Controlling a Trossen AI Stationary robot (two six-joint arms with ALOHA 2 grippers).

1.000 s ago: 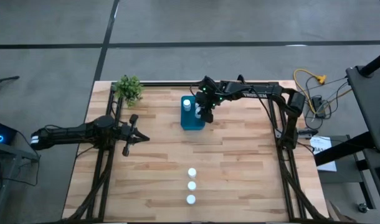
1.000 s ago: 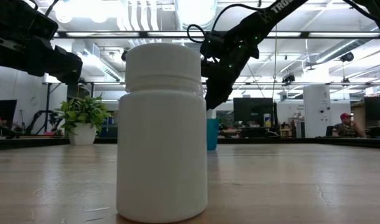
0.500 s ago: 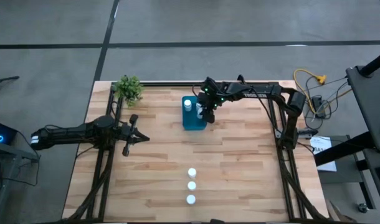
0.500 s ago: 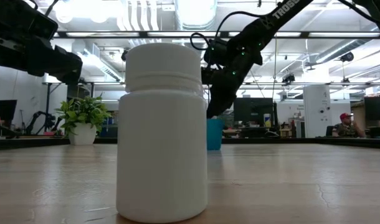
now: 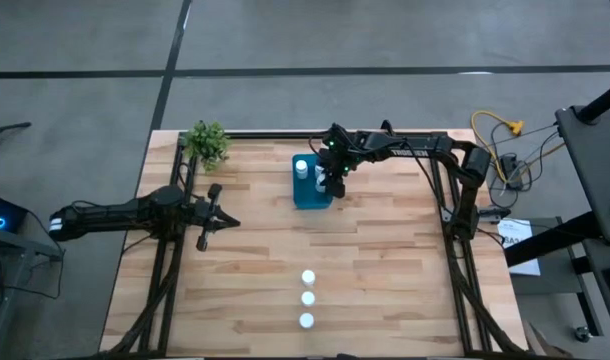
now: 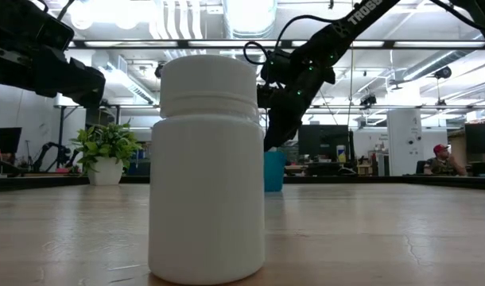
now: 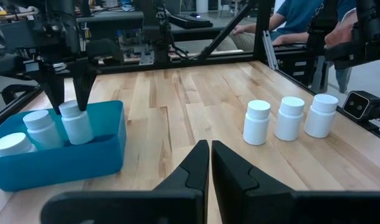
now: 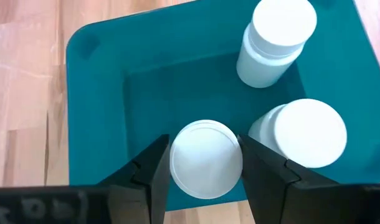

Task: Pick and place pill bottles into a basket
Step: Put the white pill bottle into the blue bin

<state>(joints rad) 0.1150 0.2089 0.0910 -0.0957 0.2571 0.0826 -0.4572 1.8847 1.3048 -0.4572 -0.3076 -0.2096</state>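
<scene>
— Bottles in the basket (image 5: 310, 190), how are they arranged?
— Three pill bottles are seen inside the teal basket (image 8: 90, 106), which is placed on the far half of the table (image 5: 385, 260), near the plant (image 5: 207, 143). Two bottles (image 8: 276, 42) stand free against one end, and a third bottle (image 8: 206, 159) is clasped by the right end effector (image 8: 205, 168), its fingers (image 8: 154, 174) being pressed against either side of the cap. The same grip is shown in the left wrist view, where the held bottle (image 7: 76, 122) is lowered within the basket walls (image 7: 109, 143) beside the other two.
— And the left end effector?
— It is held over the left side of the table, well apart from the basket, with its fingers (image 7: 193, 168) fully closed and nothing between them; the left end effector (image 5: 219, 221) is pointed toward the table's middle.
— Where are the remaining bottles found?
— Three more bottles (image 5: 307, 298) are lined up in a short row on the near half of the table, upright and just beside one another. One of them (image 6: 207, 167) is seen large in the low view.
</scene>
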